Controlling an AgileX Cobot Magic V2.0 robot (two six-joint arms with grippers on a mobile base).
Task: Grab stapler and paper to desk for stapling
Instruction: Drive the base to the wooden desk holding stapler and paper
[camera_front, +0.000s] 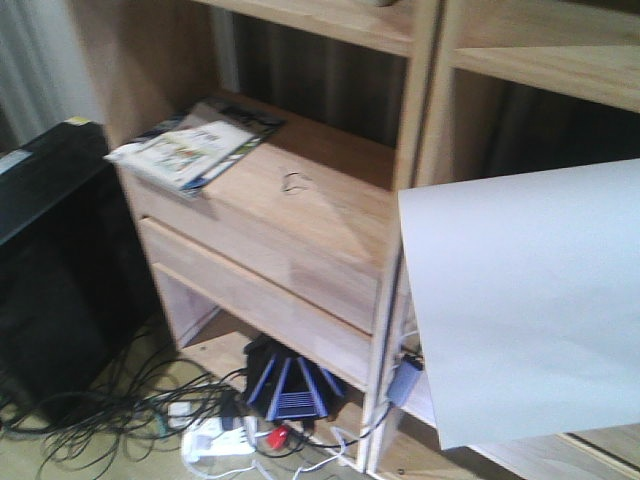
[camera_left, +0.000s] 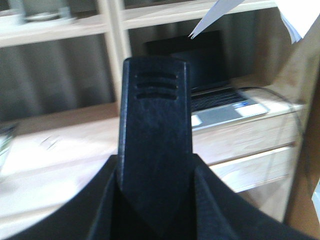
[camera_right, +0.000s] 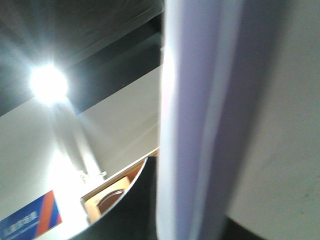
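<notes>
Black plastic fills the middle of the left wrist view. As far as this close, dim view lets me judge, it is the stapler (camera_left: 156, 125), standing upright with its grooved end up. The left gripper (camera_left: 156, 200) has its jaws closed on the lower part, a dark finger at each side. Held so, it is clear of every surface and ready to carry. The wrist sits about level, facing the shelf (camera_left: 60, 145) and a laptop (camera_left: 225, 100) beyond. White paper (camera_right: 200, 120) lies right against the right wrist camera, edge-on and blurred. The right gripper's jaws are hidden behind the sheet, but in the front view the sheet hangs in mid-air touching nothing, so I judge them shut on its edge. That camera looks up past the sheet to a ceiling lamp (camera_right: 47, 82), which puts the right wrist tipped upward and the arm raised, a pose that holds the limp sheet off the furniture. Farther off, magazines (camera_front: 195, 145) rest on a shelf top, and a router (camera_front: 285, 385) sits low beneath, beside cables (camera_front: 110, 420). The desk is in none of the views, so neither thing is set down for stapling yet.
</notes>
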